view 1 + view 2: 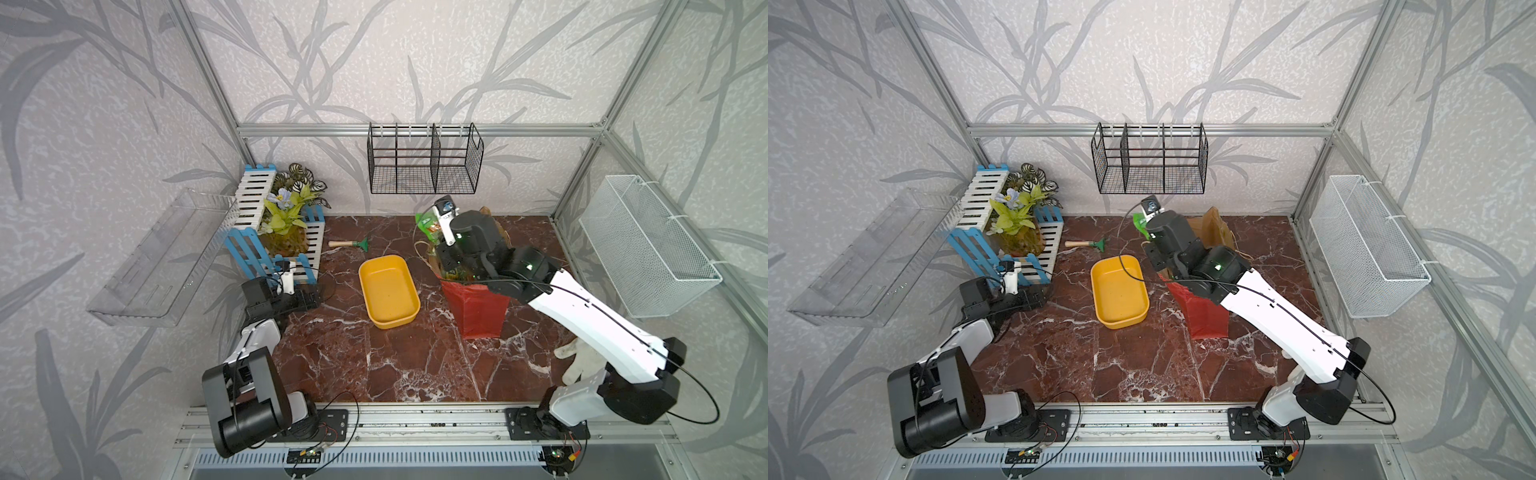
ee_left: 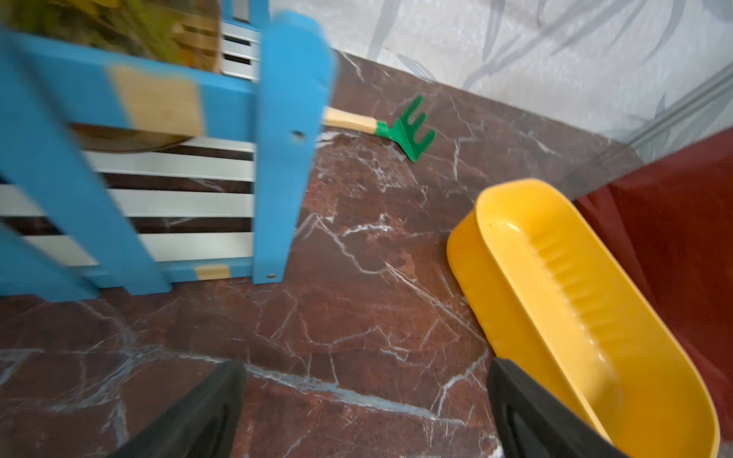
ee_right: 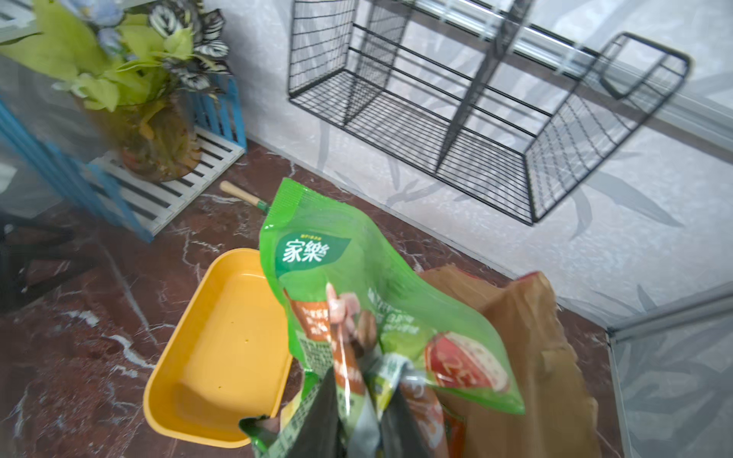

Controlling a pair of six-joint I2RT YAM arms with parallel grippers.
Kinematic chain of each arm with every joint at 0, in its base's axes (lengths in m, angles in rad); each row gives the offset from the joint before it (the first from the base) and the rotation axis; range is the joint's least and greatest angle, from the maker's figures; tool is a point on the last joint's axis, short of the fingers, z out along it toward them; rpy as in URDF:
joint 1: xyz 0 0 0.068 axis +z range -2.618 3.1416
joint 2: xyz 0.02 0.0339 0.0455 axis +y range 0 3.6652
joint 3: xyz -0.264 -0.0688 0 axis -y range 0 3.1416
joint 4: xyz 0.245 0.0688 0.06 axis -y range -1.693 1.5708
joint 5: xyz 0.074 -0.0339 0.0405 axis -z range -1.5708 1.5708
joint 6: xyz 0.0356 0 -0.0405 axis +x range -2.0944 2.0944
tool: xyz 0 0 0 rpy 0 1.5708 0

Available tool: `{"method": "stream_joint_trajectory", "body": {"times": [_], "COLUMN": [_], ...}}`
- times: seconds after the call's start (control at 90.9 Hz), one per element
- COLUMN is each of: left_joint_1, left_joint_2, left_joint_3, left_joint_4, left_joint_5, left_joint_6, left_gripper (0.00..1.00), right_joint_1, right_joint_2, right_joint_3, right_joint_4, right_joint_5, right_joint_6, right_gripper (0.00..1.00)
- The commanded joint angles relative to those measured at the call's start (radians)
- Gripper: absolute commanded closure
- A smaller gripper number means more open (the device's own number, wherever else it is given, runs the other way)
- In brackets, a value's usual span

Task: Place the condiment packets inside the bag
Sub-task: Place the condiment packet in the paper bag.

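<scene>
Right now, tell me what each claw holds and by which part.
Right claw pinches green condiment packets at one end. Left claw is open, holding nothing.

Grey leaf-print walls (image 1: 415,62) in aluminium framing all around. Beneath the left gripper (image 2: 365,368), red-brown marble floor (image 2: 357,277) veined white. Beyond the right gripper (image 3: 365,380), black wire rack (image 3: 436,135) on the wall; white mesh basket (image 1: 648,249) off to its right.

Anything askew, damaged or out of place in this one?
The top of the red paper bag is creased and bent unevenly, below the condiment packets clamped in the right gripper. A white glove lies loose by the right arm.
</scene>
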Motion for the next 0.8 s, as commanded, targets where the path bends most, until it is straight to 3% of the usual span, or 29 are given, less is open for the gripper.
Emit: {"method": "stream_joint_trajectory", "body": {"times": [0.0,0.198,0.528,0.627,0.737,0.792], "left_joint_1": [-0.088,-0.160,-0.162,-0.161,-0.152,-0.145], "left_joint_2": [-0.035,-0.049,-0.043,-0.040,-0.036,-0.039], "left_joint_3": [-0.027,-0.037,-0.038,-0.036,-0.031,-0.032], "left_joint_4": [-0.057,-0.082,-0.078,-0.073,-0.075,-0.071], "left_joint_5": [-0.064,-0.104,-0.118,-0.117,-0.115,-0.120], "left_joint_6": [0.103,0.147,0.147,0.144,0.135,0.129], "left_gripper": [0.00,0.00,0.00,0.00,0.00,0.00], "right_joint_1": [-0.070,-0.186,-0.202,-0.203,-0.203,-0.203], "right_joint_2": [-0.075,-0.146,-0.137,-0.133,-0.128,-0.135], "right_joint_3": [-0.068,-0.205,-0.255,-0.239,-0.198,-0.186], "right_joint_4": [0.025,0.052,0.057,0.044,0.015,0.007], "right_joint_5": [-0.018,-0.092,-0.082,-0.073,-0.070,-0.061], "right_joint_6": [0.061,0.126,0.138,0.148,0.160,0.164], "right_gripper": [0.82,0.82,0.80,0.71,0.46,0.42]}}
